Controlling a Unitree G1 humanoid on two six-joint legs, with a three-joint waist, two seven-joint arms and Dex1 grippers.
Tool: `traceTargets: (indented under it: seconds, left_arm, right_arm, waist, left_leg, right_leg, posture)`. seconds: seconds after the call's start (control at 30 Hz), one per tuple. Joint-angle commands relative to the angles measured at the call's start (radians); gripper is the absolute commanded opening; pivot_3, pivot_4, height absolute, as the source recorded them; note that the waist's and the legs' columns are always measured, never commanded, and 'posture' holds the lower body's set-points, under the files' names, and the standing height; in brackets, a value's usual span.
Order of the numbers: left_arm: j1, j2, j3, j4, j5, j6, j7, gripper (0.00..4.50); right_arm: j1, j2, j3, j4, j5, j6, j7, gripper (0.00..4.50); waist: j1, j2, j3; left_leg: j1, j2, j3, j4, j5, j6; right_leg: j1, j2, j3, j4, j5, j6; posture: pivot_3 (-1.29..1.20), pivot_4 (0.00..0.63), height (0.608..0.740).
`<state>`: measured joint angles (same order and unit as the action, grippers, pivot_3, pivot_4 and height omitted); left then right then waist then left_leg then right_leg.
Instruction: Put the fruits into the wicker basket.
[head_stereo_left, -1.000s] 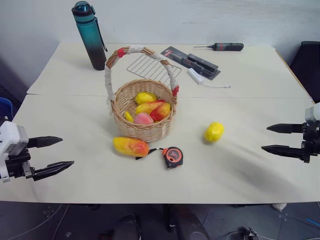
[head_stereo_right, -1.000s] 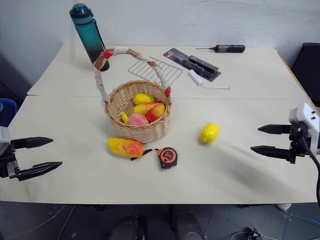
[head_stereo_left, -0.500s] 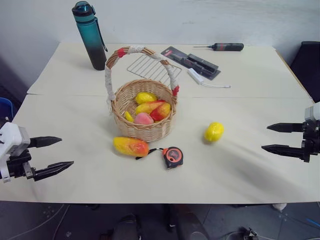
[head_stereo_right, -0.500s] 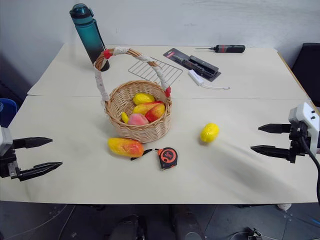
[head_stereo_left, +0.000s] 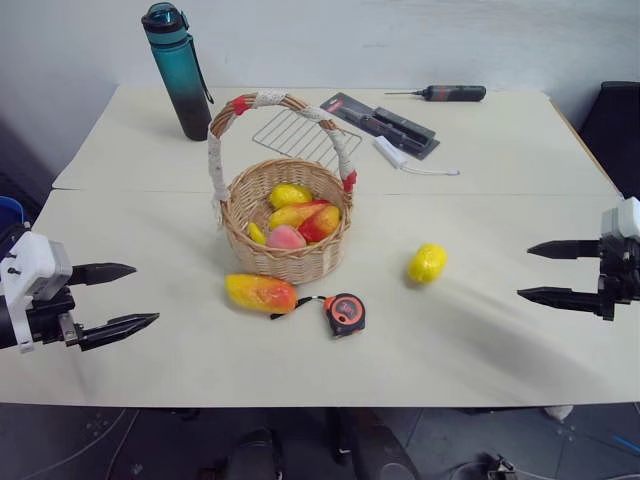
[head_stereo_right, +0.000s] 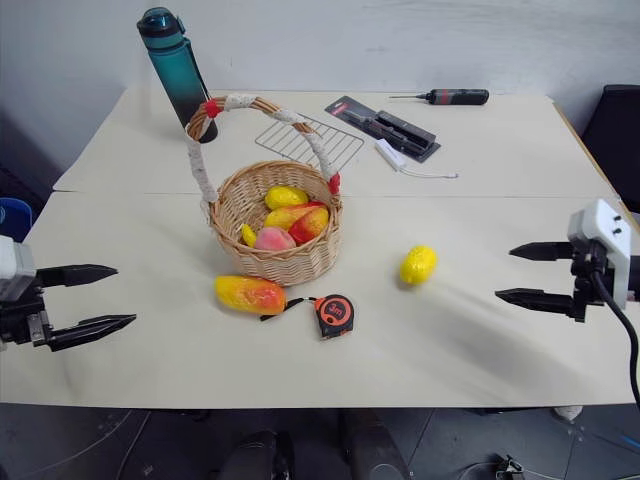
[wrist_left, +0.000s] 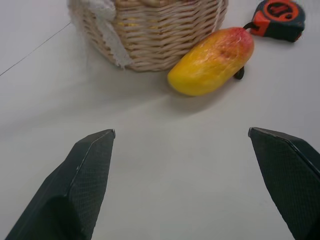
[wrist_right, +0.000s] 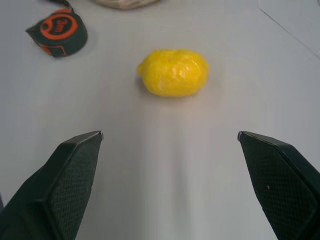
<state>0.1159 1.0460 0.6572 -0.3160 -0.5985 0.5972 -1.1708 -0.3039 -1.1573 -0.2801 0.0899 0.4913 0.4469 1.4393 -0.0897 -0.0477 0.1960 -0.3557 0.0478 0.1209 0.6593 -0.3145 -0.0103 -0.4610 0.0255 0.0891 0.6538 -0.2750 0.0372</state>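
Already several fruits (head_stereo_left: 292, 217) are sitting in the wicker basket (head_stereo_left: 285, 255); left to right, the left claw (head_stereo_left: 118, 297) is hanging wide and empty, the mango (head_stereo_left: 261, 293) is lying beside the basket, the lemon (head_stereo_left: 427, 263) is waiting on the tabletop (head_stereo_left: 480, 160), and the right claw (head_stereo_left: 545, 271) is gaping empty.

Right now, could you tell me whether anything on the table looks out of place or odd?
Two fruits lie outside the wicker basket: the mango against its near side and the lemon alone to its right. A tape measure sits among them. Nothing looks spilled or damaged.
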Motion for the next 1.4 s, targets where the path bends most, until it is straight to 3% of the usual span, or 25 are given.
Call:
traceTargets:
  seconds: [0.03, 0.3, 0.6, 1.1, 1.23, 1.4]
  left_arm:
    - [-0.079, 0.039, -0.067, -0.108, -0.110, 0.051, -0.019, 4.50]
    - [-0.230, 0.084, -0.264, -0.246, -0.151, 0.051, -0.029, 4.50]
    - [-0.303, 0.073, -0.339, -0.284, -0.162, 0.071, 0.004, 4.50]
    - [-0.302, 0.064, -0.355, -0.283, -0.139, 0.040, 0.032, 4.50]
    - [-0.316, 0.065, -0.366, -0.273, -0.137, 0.028, 0.029, 4.50]
    - [-0.366, 0.040, -0.403, -0.261, -0.152, 0.023, 0.041, 4.50]
  right_arm:
    - [-0.105, 0.014, 0.085, -0.156, 0.055, 0.043, 0.025, 4.47]
    - [-0.314, 0.236, 0.407, -0.238, -0.092, -0.086, 0.009, 4.47]
    - [-0.341, 0.477, 0.647, -0.097, -0.337, -0.307, -0.071, 4.47]
    - [-0.365, 0.609, 0.702, 0.066, -0.449, -0.328, -0.126, 4.47]
    - [-0.351, 0.602, 0.674, 0.032, -0.413, -0.299, -0.117, 3.57]
    - [-0.280, 0.524, 0.580, -0.136, -0.270, -0.190, -0.059, 3.52]
  waist:
    - [0.000, 0.000, 0.000]
    - [0.002, 0.000, 0.000]
    - [0.003, 0.000, 0.000]
    - [0.002, 0.000, 0.000]
    - [0.001, 0.000, 0.000]
    - [0.007, 0.000, 0.000]
  left_leg:
    - [0.000, 0.000, 0.000, 0.000, 0.000, 0.000]
    - [-0.001, 0.000, -0.001, 0.000, 0.000, -0.001]
    - [-0.001, 0.000, -0.001, 0.004, 0.000, -0.002]
    - [0.000, 0.000, -0.001, 0.005, 0.002, -0.005]
    - [0.000, 0.000, -0.001, 0.005, 0.002, -0.005]
    - [-0.001, 0.000, -0.001, 0.005, 0.002, -0.005]
  right_leg:
    - [0.000, 0.000, 0.000, 0.000, 0.000, 0.000]
    - [-0.001, 0.000, 0.000, 0.002, 0.000, 0.000]
    - [-0.001, 0.000, 0.000, 0.005, 0.000, 0.000]
    - [-0.001, 0.000, 0.000, 0.007, 0.000, -0.001]
    - [-0.001, 0.001, 0.000, 0.007, 0.000, -0.001]
    - [-0.001, 0.001, 0.000, 0.007, 0.000, -0.001]
  posture:
    - [0.00, 0.150, 0.740]
    - [0.00, 0.150, 0.740]
    - [0.00, 0.150, 0.740]
    - [0.00, 0.150, 0.740]
    - [0.00, 0.150, 0.740]
    - [0.00, 0.150, 0.740]
